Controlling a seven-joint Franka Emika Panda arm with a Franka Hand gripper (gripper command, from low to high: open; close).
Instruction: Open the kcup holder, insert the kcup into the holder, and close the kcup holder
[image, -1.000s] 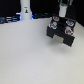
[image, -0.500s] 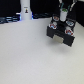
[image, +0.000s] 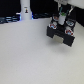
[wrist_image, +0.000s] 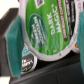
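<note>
The kcup (wrist_image: 47, 30), white with a round green top printed "Dark Magic", fills the wrist view, and my gripper (wrist_image: 47, 36) is shut on it between the teal fingers (wrist_image: 12, 44). Just beneath it lies the black kcup holder (wrist_image: 52, 69), with other pods (wrist_image: 26, 61) sitting in its round slots. In the exterior view the gripper (image: 62, 19) hangs directly over the black kcup holder (image: 62, 34) at the upper right of the table. The kcup itself is too small to make out there.
A tall white bottle-shaped post (image: 25, 10) stands at the back on the exterior view's left. The white table (image: 30, 57) spreads out in front of the holder. Dark clutter lines the back edge.
</note>
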